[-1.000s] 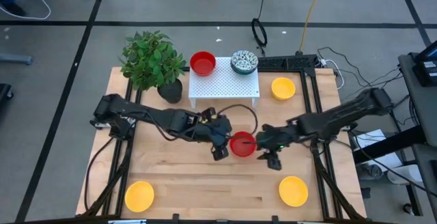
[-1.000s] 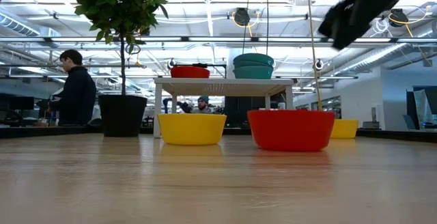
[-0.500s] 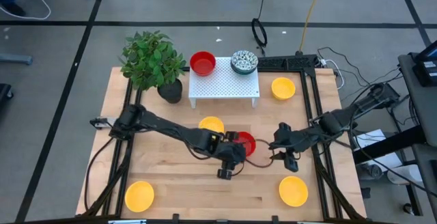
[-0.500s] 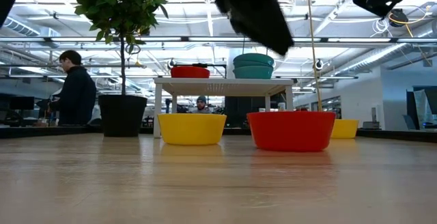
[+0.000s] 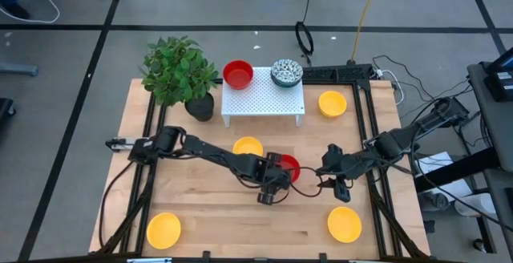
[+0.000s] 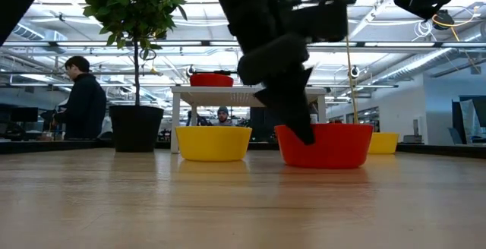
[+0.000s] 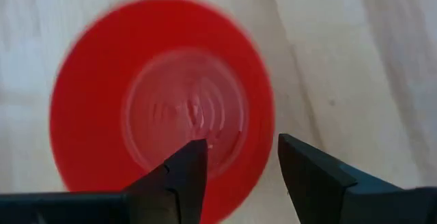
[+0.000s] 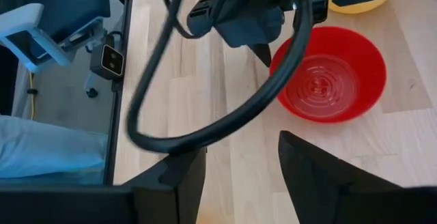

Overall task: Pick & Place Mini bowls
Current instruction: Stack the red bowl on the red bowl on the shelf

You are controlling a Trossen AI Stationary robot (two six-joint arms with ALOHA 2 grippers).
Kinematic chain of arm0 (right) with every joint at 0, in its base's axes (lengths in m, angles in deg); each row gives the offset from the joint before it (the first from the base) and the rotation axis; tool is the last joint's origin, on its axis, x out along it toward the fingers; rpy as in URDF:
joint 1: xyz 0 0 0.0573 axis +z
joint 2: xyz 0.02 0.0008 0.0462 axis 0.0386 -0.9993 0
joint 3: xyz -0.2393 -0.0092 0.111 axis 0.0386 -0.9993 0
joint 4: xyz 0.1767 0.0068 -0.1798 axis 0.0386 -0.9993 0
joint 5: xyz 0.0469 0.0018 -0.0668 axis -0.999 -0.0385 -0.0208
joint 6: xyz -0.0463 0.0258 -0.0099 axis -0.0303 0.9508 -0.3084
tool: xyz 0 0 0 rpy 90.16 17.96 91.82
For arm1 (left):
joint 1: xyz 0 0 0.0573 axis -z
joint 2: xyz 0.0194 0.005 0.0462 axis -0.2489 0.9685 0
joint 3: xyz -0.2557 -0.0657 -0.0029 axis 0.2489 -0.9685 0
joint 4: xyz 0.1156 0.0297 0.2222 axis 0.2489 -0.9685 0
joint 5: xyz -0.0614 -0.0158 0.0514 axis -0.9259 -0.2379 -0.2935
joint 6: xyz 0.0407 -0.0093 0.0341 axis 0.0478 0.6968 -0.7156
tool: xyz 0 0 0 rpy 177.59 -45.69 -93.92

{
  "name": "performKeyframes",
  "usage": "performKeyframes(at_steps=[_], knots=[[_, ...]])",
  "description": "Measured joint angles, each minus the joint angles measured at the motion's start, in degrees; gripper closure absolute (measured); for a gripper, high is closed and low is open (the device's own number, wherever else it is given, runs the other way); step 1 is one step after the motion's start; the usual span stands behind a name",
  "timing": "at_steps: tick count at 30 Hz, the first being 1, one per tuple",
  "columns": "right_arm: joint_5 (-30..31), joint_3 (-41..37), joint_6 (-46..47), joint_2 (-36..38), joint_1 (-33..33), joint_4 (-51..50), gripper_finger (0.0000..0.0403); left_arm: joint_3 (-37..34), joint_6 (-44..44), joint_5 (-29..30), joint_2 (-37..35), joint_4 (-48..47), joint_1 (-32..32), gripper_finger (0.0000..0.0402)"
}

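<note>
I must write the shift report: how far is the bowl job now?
Looks done: a red bowl and a patterned bowl sit on the white rack. In hand: the open left hand descends over the centre red bowl; nothing is gripped. Left: four yellow bowls remain on the table. The right hand waits nearby.

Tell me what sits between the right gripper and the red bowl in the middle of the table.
Nothing but bare wood and a loop of black cable; the right wrist view shows this stretch from the right gripper to the red bowl.
</note>
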Motion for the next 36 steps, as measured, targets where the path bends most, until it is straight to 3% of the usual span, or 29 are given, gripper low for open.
performKeyframes(at_steps=[4,11,21,30,36], knots=[[-0.06,0.00,-0.77,0.00,0.00,-0.03,0.0238,0.00,-2.26,0.13,0.01,-1.40,-0.03,0.0249],[0.07,0.00,-0.85,0.00,0.00,0.06,0.0248,0.00,-6.51,0.51,0.01,-2.98,-0.07,0.0387],[0.13,0.00,-0.87,0.00,0.00,0.14,0.0259,0.00,-5.83,1.76,-4.16,-2.05,0.69,0.0391],[2.90,0.00,-0.99,0.02,-0.11,0.58,0.0261,0.02,-6.29,18.71,-15.24,-2.01,-1.03,0.0389],[6.42,-0.02,-0.81,0.00,-0.30,0.84,0.0261,0.07,-4.70,27.30,-22.90,-5.82,-6.20,0.0393]])
